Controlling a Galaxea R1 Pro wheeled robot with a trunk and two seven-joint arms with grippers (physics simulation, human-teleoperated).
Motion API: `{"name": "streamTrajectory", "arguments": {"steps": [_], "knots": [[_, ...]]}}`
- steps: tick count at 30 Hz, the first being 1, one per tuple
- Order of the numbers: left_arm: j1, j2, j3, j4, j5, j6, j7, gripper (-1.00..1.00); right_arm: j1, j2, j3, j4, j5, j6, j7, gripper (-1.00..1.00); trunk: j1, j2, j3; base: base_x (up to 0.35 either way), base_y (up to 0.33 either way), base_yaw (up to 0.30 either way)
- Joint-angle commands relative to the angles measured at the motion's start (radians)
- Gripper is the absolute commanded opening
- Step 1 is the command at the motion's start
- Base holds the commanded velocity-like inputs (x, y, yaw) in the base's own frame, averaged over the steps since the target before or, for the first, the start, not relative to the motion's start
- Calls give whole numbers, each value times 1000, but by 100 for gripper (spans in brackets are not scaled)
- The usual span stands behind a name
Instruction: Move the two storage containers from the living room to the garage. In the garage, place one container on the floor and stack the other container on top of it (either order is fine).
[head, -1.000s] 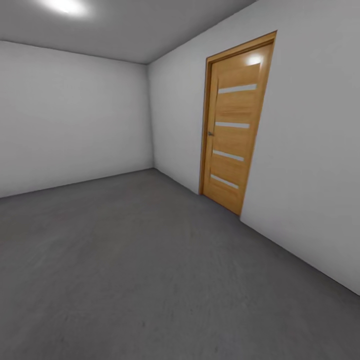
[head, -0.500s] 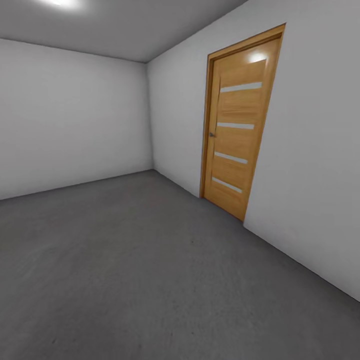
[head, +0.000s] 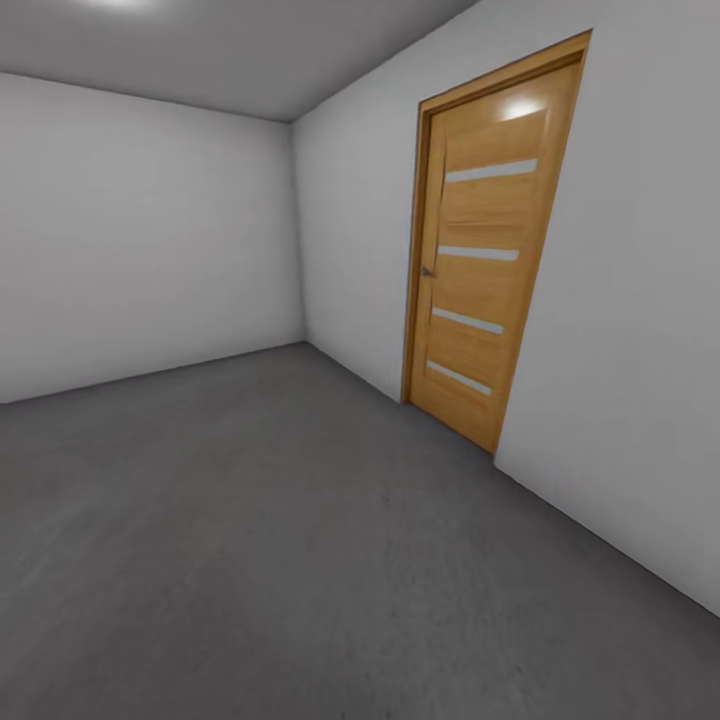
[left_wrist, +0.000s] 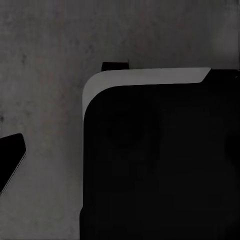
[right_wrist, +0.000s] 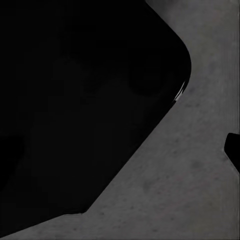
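I am in the garage, a bare room with pale grey walls (head: 150, 240) and a dark grey, rough floor (head: 260, 540). The two storage containers are out of view, and so is the living room. Each wrist view looks down at the floor (left_wrist: 45, 60) (right_wrist: 200, 190) past a large black part of my own body (left_wrist: 160, 165) (right_wrist: 75, 100). A small dark tip sits at the edge of the left wrist view (left_wrist: 10, 162) and another at the edge of the right wrist view (right_wrist: 233, 150). They show too little to tell how the jaws stand.
A closed light-wood door (head: 485, 260) with several pale horizontal stripes stands in the right-hand wall (head: 640, 360). The room's far corner (head: 297, 230) lies ahead to the left. Open floor stretches from me to both walls.
The whole head view has shifted: the door sits further right and slightly larger, so the camera has moved forward and a little left. Nothing in the room has moved.
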Motion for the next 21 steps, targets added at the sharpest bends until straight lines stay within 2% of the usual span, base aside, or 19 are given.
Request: {"name": "streamTrajectory", "arguments": {"steps": [1,21], "knots": [[0,0,1,0,2,-2,-1,100,0,0,3,0,0,-2,0,100,1,0,-1,323,0,0],[0,0,1,6,2,-2,-1,100,0,-1,2,0,-3,-16,0,100,1,0,-1,323,0,0]]}}
